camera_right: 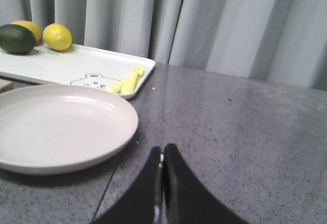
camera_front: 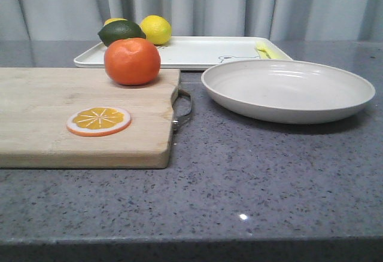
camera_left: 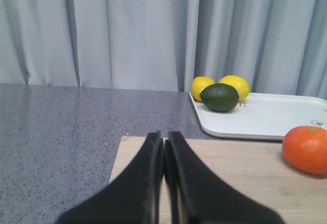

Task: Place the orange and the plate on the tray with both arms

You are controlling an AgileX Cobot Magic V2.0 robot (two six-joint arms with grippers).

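Grey speckled tabletop (camera_front: 251, 178). Wooden cutting board (camera_front: 60, 124) left of frame, plate (camera_front: 287, 88) right, tray (camera_front: 197, 51) behind at centre top. Orange (camera_front: 132, 61) on board's far edge. Left fingers (camera_left: 164, 147) and right fingers (camera_right: 162, 157) pressed together, holding nothing.

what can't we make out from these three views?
- Front view: neither arm appears; the orange hides part of the tray's near rim.
- Left wrist view: left hand blocks the cutting board; plate out of frame.
- Right wrist view: plate cut off at the edge; orange not seen.
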